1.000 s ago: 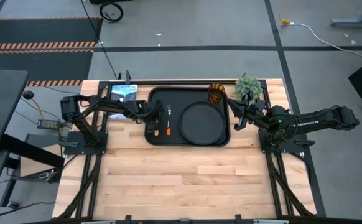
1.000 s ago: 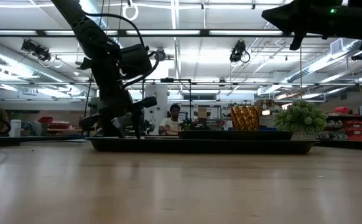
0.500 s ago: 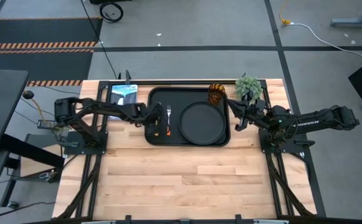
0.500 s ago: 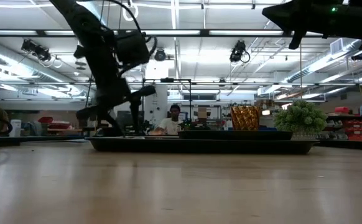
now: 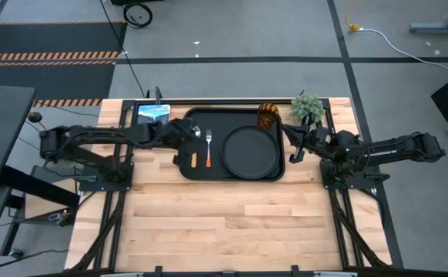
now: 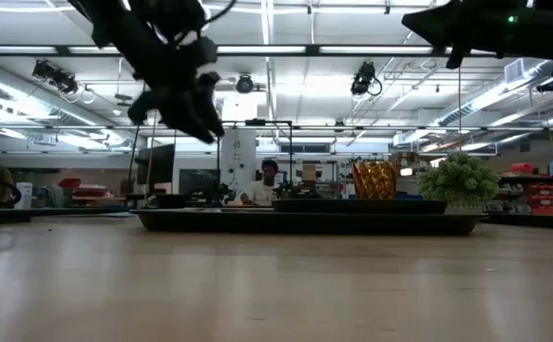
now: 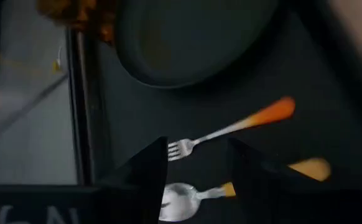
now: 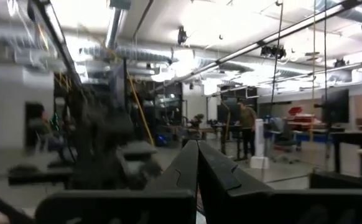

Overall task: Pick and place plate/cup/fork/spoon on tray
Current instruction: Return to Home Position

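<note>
- On your desk [image 5: 224,215] the tray [image 5: 216,119] lies at the far middle edge.
- The plate [image 5: 249,150] lies flat in the right half of the tray.
- Your left pincer [image 5: 184,132] hangs above the tray's left edge, its fingers [image 7: 147,171] apart and holding nothing.
- Your right pincer [image 5: 292,148] waits just beside the tray's right rim, with its fingers together.
- The cup [image 5: 267,117] stands upright in the tray's far right corner.
- The fork [image 5: 208,146] lies left of the plate.
- The spoon [image 5: 195,148] lies left of the fork, parallel to it.

Small green plant [image 5: 307,106] at the wooden table's [image 5: 224,223] far edge, a seated person [image 6: 269,180] beyond
</note>
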{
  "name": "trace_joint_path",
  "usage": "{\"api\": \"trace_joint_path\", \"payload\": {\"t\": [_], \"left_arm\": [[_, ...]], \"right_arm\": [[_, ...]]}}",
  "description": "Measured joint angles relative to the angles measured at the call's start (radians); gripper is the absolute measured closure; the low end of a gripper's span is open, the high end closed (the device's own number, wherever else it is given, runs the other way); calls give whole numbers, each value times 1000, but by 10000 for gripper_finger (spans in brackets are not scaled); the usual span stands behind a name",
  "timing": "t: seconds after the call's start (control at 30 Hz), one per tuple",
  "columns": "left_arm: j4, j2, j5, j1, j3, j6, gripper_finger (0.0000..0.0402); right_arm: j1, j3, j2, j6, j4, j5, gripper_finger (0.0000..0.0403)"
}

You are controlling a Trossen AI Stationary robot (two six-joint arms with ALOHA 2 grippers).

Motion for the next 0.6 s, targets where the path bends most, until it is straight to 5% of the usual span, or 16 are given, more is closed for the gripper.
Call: {"api": "trace_joint_path", "payload": {"t": [0.37, 0.6], "left_arm": [[-145, -279, 91, -78, 1, -614, 230], [-203, -398, 92, -158, 1, -784, 230]], "right_arm": [[-6, -159, -213, -13, -44, 43, 392], [-6, -165, -348, 8, -199, 70, 395]]}}
